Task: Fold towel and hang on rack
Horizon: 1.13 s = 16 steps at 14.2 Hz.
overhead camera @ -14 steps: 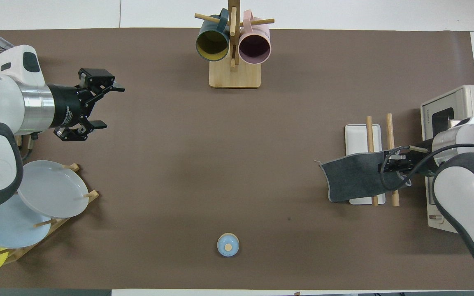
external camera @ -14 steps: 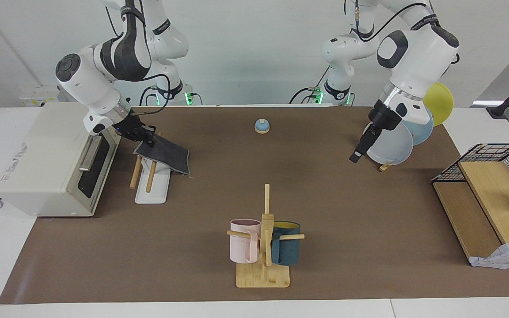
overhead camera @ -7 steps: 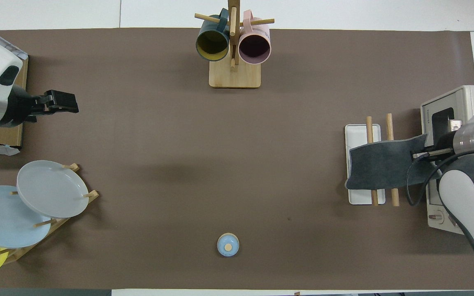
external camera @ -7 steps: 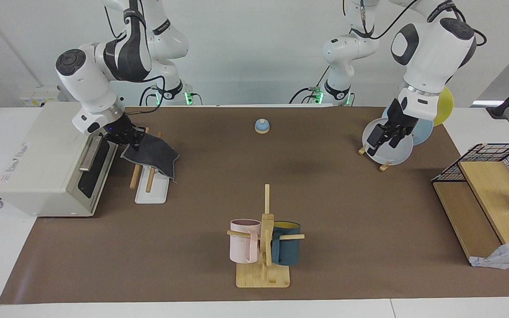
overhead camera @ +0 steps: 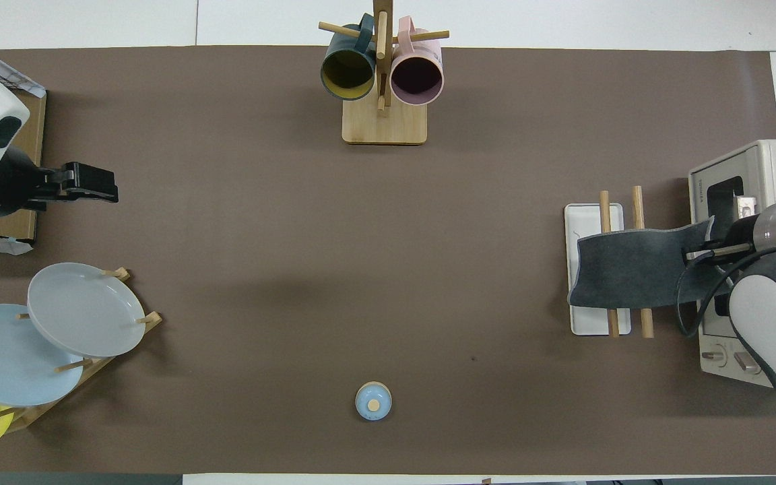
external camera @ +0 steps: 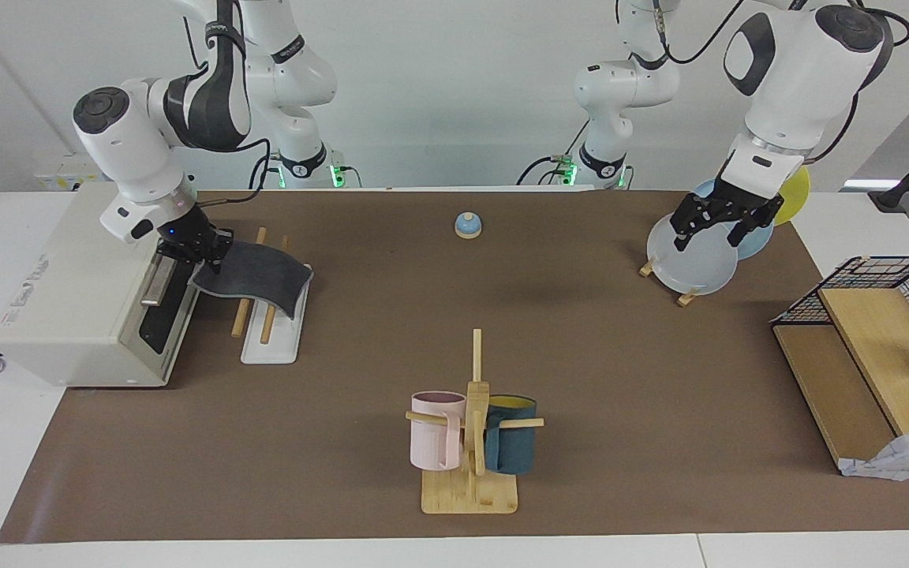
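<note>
Since the earlier frames the towel [external camera: 253, 274] has been carried from a slanting hang at the rack's edge to a drape across both rods, and the left pincer [external camera: 724, 222] has been lifted away to hang near the wooden box.

The towel is seen folded, dark grey face outward, lying over the two wooden rods of the rack [external camera: 271, 345], which stands on the worktop [external camera: 581, 355] in front of the oven [external camera: 68, 292], toward the right arm's end. One edge droops over the rack's white base; the other is pinched in the right pincer [external camera: 200, 254], whose fingertips are shut on the cloth just above the rods beside the oven door. The left pincer is held spread wide, with nothing in it.

The folding is judged done and the hanging nearly so. What is judged left is for the cloth to be released and the right arm drawn clear, and perhaps for the drape to be evened so that it does not slide off.

Counted: one towel; one rack with two rods; one oven; one mug tree [external camera: 473, 442] bearing two mugs, one pink [external camera: 435, 440] and one teal [external camera: 511, 446]; three plates [external camera: 699, 256] on a small stand, one grey, one pale blue, one yellow; one small blue bell [external camera: 468, 226]; one wire basket [external camera: 888, 292] on a wooden box at the left arm's end.
</note>
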{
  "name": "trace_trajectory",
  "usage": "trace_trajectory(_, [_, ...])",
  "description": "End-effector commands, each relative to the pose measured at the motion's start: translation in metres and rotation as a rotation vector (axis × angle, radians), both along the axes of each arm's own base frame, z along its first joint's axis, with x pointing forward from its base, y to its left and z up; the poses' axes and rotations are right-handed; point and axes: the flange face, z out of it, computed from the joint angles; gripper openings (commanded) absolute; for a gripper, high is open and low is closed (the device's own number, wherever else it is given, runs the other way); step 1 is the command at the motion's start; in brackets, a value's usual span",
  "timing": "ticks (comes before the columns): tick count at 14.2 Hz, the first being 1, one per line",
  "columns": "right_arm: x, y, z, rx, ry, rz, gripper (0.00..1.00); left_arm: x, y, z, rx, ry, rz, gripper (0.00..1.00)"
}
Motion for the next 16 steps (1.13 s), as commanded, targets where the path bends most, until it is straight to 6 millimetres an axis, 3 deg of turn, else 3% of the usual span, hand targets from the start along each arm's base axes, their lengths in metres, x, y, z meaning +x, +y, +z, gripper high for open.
trace_trajectory(1, [-0.002,-0.004,0.000,-0.020,0.014,0.023,0.00,-0.001,-0.002,0.002,0.024,0.018,-0.040,1.00])
trace_trajectory(2, [-0.002,-0.004,-0.001,-0.020,0.019,0.025,0.25,0.000,-0.003,0.003,0.027,0.018,-0.056,1.00])
trace_trajectory(3, [-0.002,-0.004,-0.001,-0.019,0.021,0.029,0.71,0.000,-0.001,0.004,0.037,0.015,-0.066,1.00])
trace_trajectory(4, [-0.003,-0.005,-0.001,-0.019,0.020,0.047,1.00,0.000,-0.003,0.004,0.054,0.011,-0.078,1.00])
trace_trajectory(10, [-0.001,-0.004,0.010,-0.016,0.026,0.077,1.00,0.000,0.001,0.004,0.056,0.011,-0.089,1.00])
trace_trajectory(13, [0.019,0.006,0.058,-0.017,0.023,0.081,1.00,0.000,0.002,0.003,0.054,0.009,-0.089,1.00])
trace_trajectory(16, [0.037,0.004,0.124,-0.019,0.019,0.078,1.00,0.001,0.004,0.004,0.052,0.005,-0.076,1.00])
